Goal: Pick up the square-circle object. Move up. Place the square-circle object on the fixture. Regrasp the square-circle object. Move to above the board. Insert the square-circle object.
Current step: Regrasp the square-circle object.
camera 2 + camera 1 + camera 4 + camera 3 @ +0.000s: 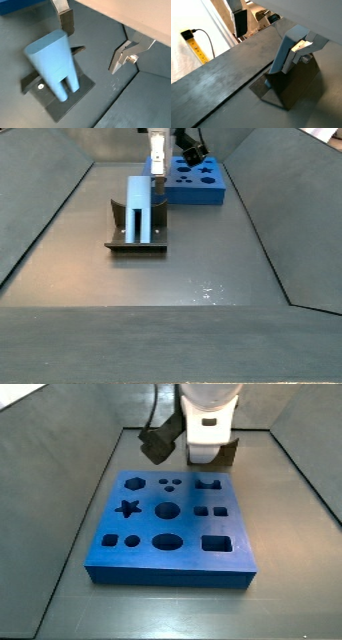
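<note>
The fixture (135, 238) sits nearest in a side view, left of centre, with the square-circle object (139, 210) standing upright in it, long axis vertical. Just above, the gripper (156, 168) hangs, its 2 fingers (65, 20) spread wide, empty. Behind lies the board (171, 526), partly hidden.

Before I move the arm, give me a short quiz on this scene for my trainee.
1. True or false: the peg lies flat on the board.
2. Pick one. The tool is: A) shut on the peg; B) open, close by the peg's top; C) out of all views.
3. What holds the peg upright?

Key:
1. False. It stands upright, apart from the board.
2. B. Both fingers show spread, with nothing held between them.
3. The fixture.
</note>
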Controlling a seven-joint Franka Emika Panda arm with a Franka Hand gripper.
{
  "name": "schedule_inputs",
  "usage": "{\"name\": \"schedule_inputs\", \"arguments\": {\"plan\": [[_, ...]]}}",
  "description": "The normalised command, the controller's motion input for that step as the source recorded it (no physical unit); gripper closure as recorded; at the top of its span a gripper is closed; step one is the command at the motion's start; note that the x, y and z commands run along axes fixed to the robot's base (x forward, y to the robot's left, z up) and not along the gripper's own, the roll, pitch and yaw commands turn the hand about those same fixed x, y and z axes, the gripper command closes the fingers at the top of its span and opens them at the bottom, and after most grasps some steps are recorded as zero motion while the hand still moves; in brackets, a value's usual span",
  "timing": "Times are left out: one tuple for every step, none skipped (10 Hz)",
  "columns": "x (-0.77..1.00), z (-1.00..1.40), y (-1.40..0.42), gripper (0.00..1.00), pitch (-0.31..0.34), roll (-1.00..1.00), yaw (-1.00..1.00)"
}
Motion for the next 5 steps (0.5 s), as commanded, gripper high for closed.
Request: {"name": "schedule_inputs", "arguments": {"plan": [[0.75,-0.04,0.00,0.00,0.105,0.04,-0.05],[0.62,-0.04,0.00,0.00,0.118,0.05,-0.02],[0.53,-0.03,0.00,0.00,0.126,0.05,0.01],[0.47,-0.04,0.00,0.00,0.132,0.06,0.02],[0.37,-0.03,-0.01,0.00,0.142,0.07,0.04]]}}
